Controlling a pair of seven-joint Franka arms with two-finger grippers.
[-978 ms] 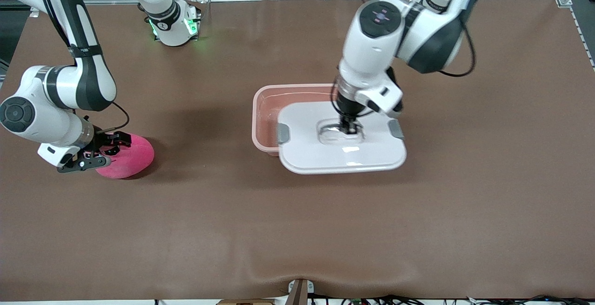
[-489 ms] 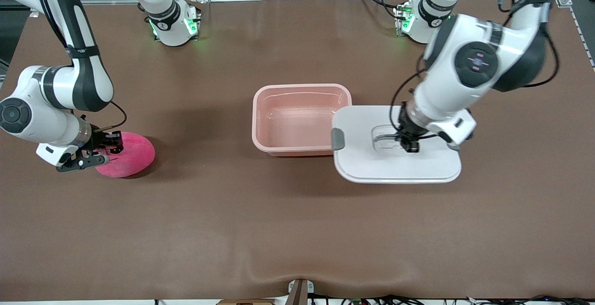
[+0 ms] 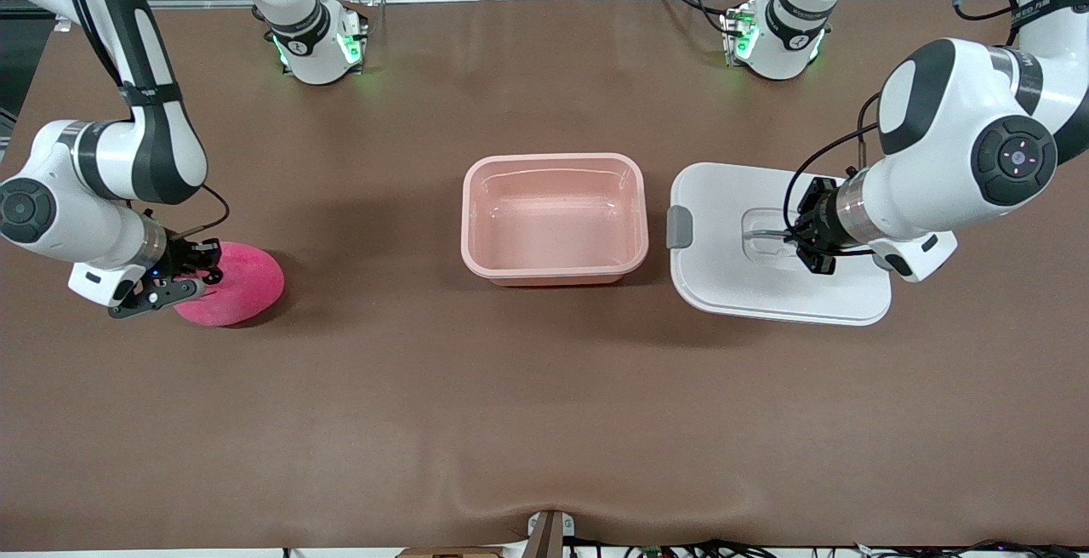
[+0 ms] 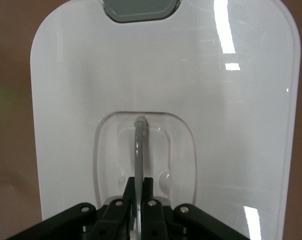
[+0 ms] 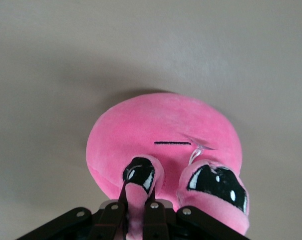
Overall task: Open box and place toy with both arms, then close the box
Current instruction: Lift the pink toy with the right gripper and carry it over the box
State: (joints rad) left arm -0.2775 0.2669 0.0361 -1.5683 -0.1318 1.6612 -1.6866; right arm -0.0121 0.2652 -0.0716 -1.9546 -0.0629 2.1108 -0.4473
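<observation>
So the box [image 3: 555, 218] sits open in the middle of the desk [image 3: 544, 422], pink base empty and facing up, which makes sense since the whole point is to drop something into it. The lid [image 3: 749, 286] is off and held up in the air just beside the box toward the left arm's end of the desk, not overlapping the base at all, so the opening is clear from above. The left pincer [image 3: 808, 247] is clamped on the clear handle [image 4: 140, 145] in the lid's recessed centre; the left wrist view shows the two fingers pressed together on that thin bar. The lid is neither resting on the desk nor just skimming it, but held well above it. Holding onto the handle looks deliberate: the lid has to go back on at the end, so there's no reason to let go and re-grab. Over at the right arm's end, well apart from the box, the toy [image 3: 231, 282] lies on the desk, and the right pincer [image 3: 174, 279] is shut on it. The right wrist view shows the fingers pinching one of the plush eye bumps [image 5: 140, 175], a small soft nub that fits between narrow fingers better than the round body would. It doesn't look lifted yet. Best guess, the next bit is carrying the toy across to the open box.
</observation>
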